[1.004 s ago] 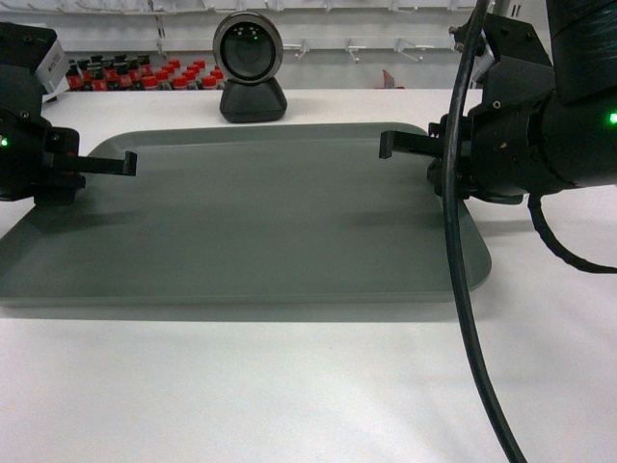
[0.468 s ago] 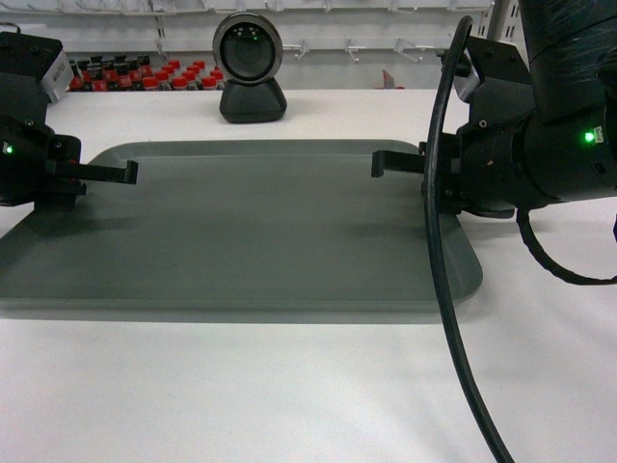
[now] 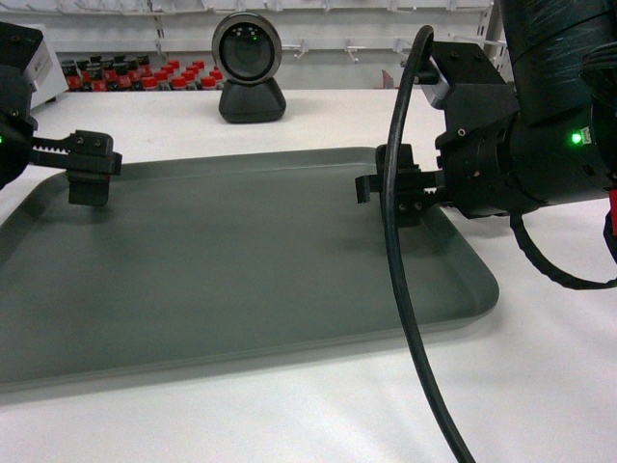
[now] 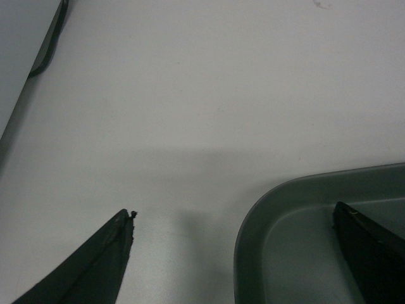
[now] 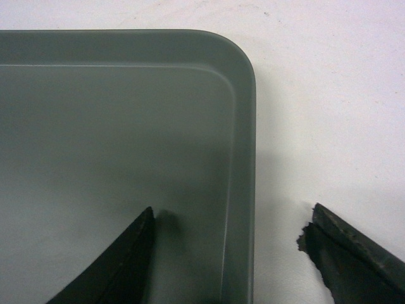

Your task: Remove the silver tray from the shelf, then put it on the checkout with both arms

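The silver tray (image 3: 231,260) lies flat on the white bench (image 3: 318,415), which is the checkout, with a round black scanner (image 3: 250,68) standing on the bench beyond the tray's far edge. The left hand (image 3: 89,166) sits at the tray's left end with its fingers spread apart: in the left wrist view one finger (image 4: 95,263) is over the bare bench outside the rim and the other (image 4: 373,253) is over the tray floor, so the rounded corner of the tray (image 4: 297,234) lies between them, unclamped. The right hand (image 3: 390,188) is at the tray's far right corner, only slightly open: in the right wrist view one finger (image 5: 120,266) is inside the tray and the other (image 5: 351,253) is over the bench, with the tray's raised rim (image 5: 243,190) passing between them. Whether either finger touches the rim cannot be told. A thick black cable (image 3: 405,289) hangs from the right arm across the tray's right side. Behind the scanner, a row of red-capped bottles (image 3: 145,77) stands on a shelf (image 3: 106,17).
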